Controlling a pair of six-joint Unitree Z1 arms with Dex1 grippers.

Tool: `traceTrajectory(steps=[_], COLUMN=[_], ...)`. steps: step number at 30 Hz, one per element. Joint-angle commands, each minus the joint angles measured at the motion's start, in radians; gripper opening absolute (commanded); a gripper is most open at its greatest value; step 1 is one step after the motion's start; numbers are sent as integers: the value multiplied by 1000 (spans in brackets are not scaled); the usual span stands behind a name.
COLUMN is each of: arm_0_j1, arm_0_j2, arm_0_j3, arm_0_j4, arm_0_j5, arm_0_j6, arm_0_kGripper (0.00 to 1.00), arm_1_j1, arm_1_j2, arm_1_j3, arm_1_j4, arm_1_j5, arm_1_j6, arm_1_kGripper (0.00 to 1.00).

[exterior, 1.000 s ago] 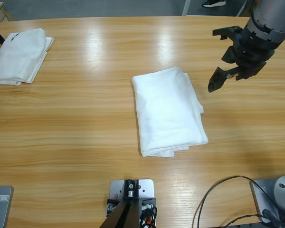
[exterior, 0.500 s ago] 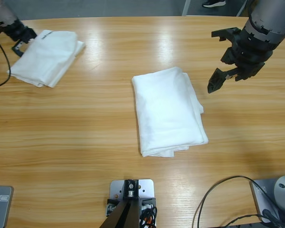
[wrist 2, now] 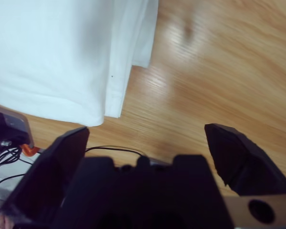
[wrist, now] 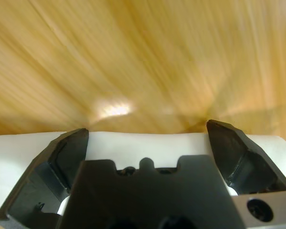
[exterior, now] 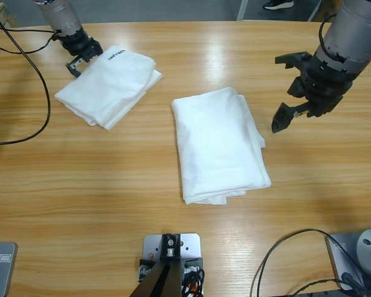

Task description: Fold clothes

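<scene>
Two white folded clothes lie on the wooden table (exterior: pixel 111 173). One folded shirt (exterior: pixel 217 145) rests in the middle. The other folded shirt (exterior: pixel 108 83), with a small black lettering mark (exterior: pixel 115 54), lies at the upper left. My left gripper (exterior: pixel 81 57) sits at its far corner, jaws spread wide. In the left wrist view the white cloth (wrist: pixel 148 143) runs between and under the jaws of the left gripper (wrist: pixel 145 138). My right gripper (exterior: pixel 277 93) hovers open just right of the middle shirt. The right wrist view shows that shirt's edge (wrist 2: pixel 62 52) ahead of the right gripper (wrist 2: pixel 145 138).
A black cable (exterior: pixel 25 55) trails from the left arm over the table's upper left. Another black cable (exterior: pixel 278 260) loops at the near right edge. Bare wood stretches across the near left and the far right.
The left gripper has swept in from the far left edge toward the middle, and the marked folded shirt has slid rightward with it. The right arm has barely shifted.
</scene>
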Motion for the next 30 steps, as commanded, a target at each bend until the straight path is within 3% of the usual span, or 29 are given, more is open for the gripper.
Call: traceTrajectory(steps=[1, 10, 12, 14, 19, 21, 23, 26, 30], arm_0_j1=[-34, -87, -121, -216, -386, -433, -448, -443, -406], arm_0_j2=[-88, -237, -344, -414, -430, -405, -386, -364, -324], arm_0_j3=[100, 241, 227, 190, 227, 224, 223, 211, 166], arm_0_j4=[153, 151, 100, 60, 60, 40, 2, -1, 0], arm_0_j5=[-8, -21, -227, -256, -220, -268, -303, -302, -316], arm_0_j6=[5, 3, -1, 9, 107, 183, 301, 471, 545], arm_0_kGripper=[959, 937, 734, 665, 683, 734, 734, 734, 729], arm_1_j1=[3, -3, -8, -25, -37, -40, -51, -52, -52], arm_1_j2=[-94, -163, -212, -243, -307, -353, -427, -649, -683], arm_1_j3=[102, 120, 139, 184, 266, 302, 370, 558, 612], arm_1_j4=[-42, -43, -46, -77, -111, -125, -167, -359, -369], arm_1_j5=[-7, -6, -6, 28, 95, 126, 164, 242, 228], arm_1_j6=[26, 38, 42, 51, 90, 131, 205, 393, 400], arm_1_kGripper=[1000, 1000, 1000, 1000, 1000, 1000, 1000, 995, 987])
